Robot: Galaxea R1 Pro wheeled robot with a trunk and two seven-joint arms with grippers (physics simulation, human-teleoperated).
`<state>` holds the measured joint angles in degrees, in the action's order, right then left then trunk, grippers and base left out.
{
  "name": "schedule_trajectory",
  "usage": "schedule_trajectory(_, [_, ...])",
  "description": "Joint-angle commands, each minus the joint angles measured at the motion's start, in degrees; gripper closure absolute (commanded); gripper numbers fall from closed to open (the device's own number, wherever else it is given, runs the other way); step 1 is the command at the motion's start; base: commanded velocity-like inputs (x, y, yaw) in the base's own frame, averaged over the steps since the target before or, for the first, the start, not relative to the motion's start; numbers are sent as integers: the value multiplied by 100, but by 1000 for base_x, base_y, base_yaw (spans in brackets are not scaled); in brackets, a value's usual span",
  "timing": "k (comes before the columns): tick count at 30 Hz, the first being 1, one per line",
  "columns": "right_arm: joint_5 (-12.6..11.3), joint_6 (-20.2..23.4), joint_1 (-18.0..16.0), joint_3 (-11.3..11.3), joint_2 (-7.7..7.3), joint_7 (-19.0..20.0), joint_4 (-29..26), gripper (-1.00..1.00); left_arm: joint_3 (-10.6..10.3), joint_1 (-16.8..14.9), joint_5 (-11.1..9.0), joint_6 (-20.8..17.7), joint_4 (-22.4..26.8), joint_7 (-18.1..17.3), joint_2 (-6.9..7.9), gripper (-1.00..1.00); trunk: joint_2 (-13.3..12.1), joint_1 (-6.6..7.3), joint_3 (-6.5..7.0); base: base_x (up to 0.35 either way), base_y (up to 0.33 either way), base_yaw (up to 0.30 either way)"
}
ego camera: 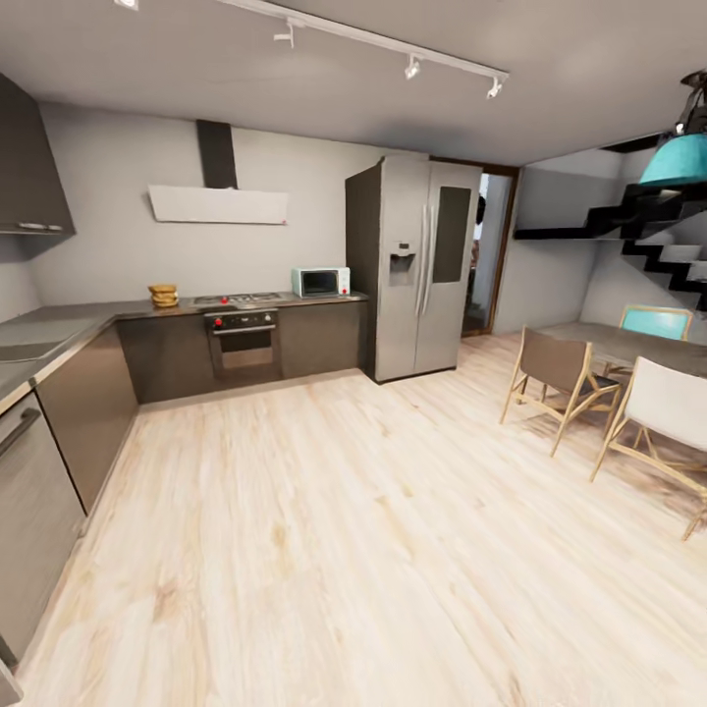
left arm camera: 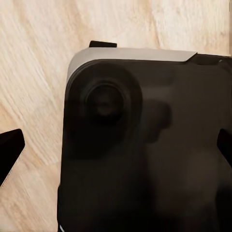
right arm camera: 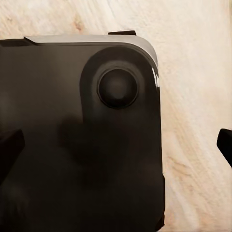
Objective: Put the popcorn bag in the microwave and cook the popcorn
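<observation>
one microwave [ego camera: 320, 282] is seen far across the room, set on the countertop [ego camera: 69, 322] and taken here as the landmark. it is pale mint with a dark glass door, and the door is shut. one popcorn bag [ego camera: 163, 295] is stood on the same countertop, well to the left of the microwave, with one gas hob [ego camera: 236, 299] between them. one dark oven [ego camera: 243, 342] with white and red knobs is built in below the hob, left of and lower than the microwave. one white hood [ego camera: 218, 204] is hung on the wall above and left of the microwave. one big steel fridge [ego camera: 414, 265] with two doors is stood just to the right of the microwave. three chairs are counted far to the right of the microwave: one brown chair [ego camera: 555, 381], one white chair [ego camera: 660, 416] and one teal chair [ego camera: 655, 322], all set by one table [ego camera: 628, 346]. one teal lamp [ego camera: 678, 157] is hung above them, and three spotlights are counted on one ceiling rail [ego camera: 393, 43]. the wooden floor [ego camera: 344, 530] is spread in front of the microwave. no words or labels can be read anywhere. in each wrist view the robot's dark base [left arm camera: 145, 159] is seen over the floor, and dark finger tips [left arm camera: 9, 152] are seen at both edges, far apart, so the left fingers are spread and nothing is held. the right fingers [right arm camera: 9, 147] are spread the same way with nothing between them.
</observation>
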<state>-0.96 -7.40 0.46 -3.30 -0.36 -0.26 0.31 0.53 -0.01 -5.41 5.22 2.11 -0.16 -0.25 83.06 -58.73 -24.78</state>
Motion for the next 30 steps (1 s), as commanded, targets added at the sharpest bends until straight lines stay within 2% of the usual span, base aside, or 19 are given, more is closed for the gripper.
schedule_trajectory(1, [-10, -25, -2, -31, -1, -1, 4, -100, 0, 0, -56, 14, 0, -2, -1, -100, 2, 0, -4, 0, 0, -295])
schedule_trajectory(8, [15, -12, -2, -26, -8, 4, 4, -100, -7, 1, -62, 14, 0, 4, -1, -100, 2, 0, -4, 39, 0, -253])
schedule_trajectory(30, [60, 44, -1, 13, -28, -62, 4, -100, -18, 0, -65, -21, -9, -2, -1, -100, 2, 0, -4, 314, 0, -6])
